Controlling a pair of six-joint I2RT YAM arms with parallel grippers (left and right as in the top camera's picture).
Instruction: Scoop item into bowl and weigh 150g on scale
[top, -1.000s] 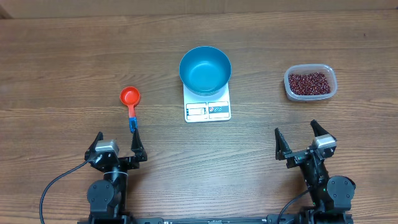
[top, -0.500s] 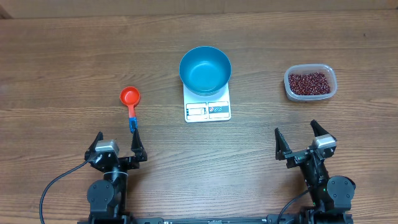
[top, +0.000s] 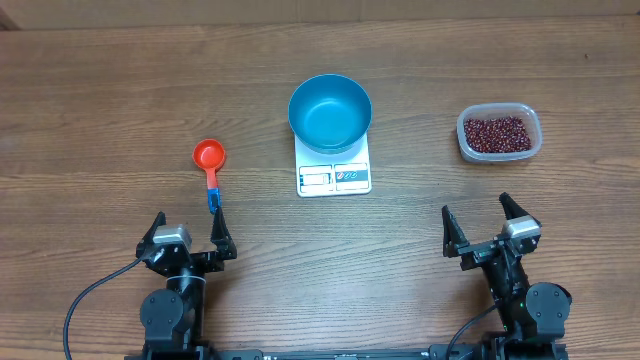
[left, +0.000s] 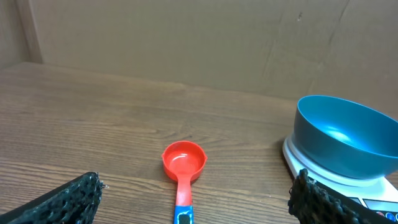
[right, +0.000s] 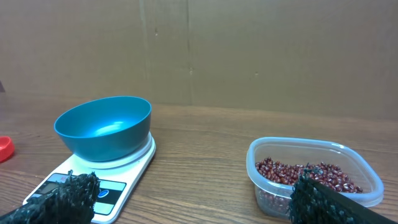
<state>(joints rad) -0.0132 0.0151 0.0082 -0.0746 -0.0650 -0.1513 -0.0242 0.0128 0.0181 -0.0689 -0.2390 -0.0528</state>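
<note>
**Parked at the near edge, holding nothing**

Overhead: shows the bowl (top: 330, 112) sitting on the far part of the scale (top: 334, 178) at mid-table (top: 100, 90), display facing the arms. Puts the beans (top: 497, 132) in a clear tub (top: 535, 145) well off to the right. Places a red scoop (top: 209, 157) left of the scale, handle pointing toward the left gripper (top: 188, 218). Finds it and the right gripper (top: 476, 207) with fingers spread wide, touching nothing.

Left wrist: looks out between parted fingers at the scoop just ahead, with the bowl on the scale to the right.

Right wrist: looks between parted fingers at the bowl on the scale to the left and the tub of beans on the right.
</note>
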